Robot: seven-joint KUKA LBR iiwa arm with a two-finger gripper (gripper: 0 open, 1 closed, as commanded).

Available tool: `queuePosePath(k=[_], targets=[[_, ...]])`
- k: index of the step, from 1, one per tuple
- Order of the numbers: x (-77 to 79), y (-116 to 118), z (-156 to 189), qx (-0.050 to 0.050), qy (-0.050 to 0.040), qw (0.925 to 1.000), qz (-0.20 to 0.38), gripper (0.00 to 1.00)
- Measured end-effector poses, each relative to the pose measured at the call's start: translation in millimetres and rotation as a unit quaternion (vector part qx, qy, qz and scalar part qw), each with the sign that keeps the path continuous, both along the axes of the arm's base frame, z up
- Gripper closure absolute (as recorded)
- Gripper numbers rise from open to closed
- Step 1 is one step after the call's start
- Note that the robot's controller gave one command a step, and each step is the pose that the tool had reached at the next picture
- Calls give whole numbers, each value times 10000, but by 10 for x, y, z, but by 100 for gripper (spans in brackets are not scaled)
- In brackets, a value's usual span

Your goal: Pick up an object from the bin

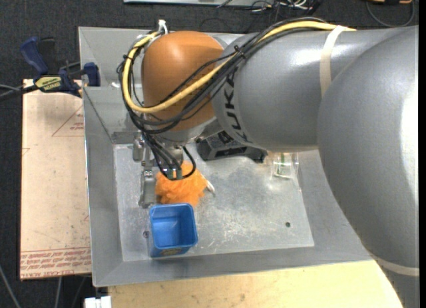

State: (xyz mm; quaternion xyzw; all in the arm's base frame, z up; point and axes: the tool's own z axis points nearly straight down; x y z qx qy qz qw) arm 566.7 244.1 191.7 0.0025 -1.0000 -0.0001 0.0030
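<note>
My gripper (146, 191) is low in the bin's front left part, under the arm's orange cover. It stands right against the left side of an orange fuzzy lump (180, 189), which touches it. Just in front of both sits a blue square cup (172, 228), upright with its mouth up, its back rim meeting the orange lump.
A black flat thing (221, 146) lies toward the bin's middle, partly under the arm. A small clear plastic piece (285, 165) rests at the right, by the arm. The bin's left wall runs close beside the gripper. The big grey arm covers the bin's right and back.
</note>
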Motion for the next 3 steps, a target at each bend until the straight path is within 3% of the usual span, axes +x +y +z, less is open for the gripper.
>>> queuePosePath(k=[1, 2, 3], targets=[[16, -14, 51, 8, -35, 10000, -23, 0], [-84, -95, -201, 22, -68, 9977, 680, 0], [-675, -274, -547, 17, -25, 9757, 2192, 0]])
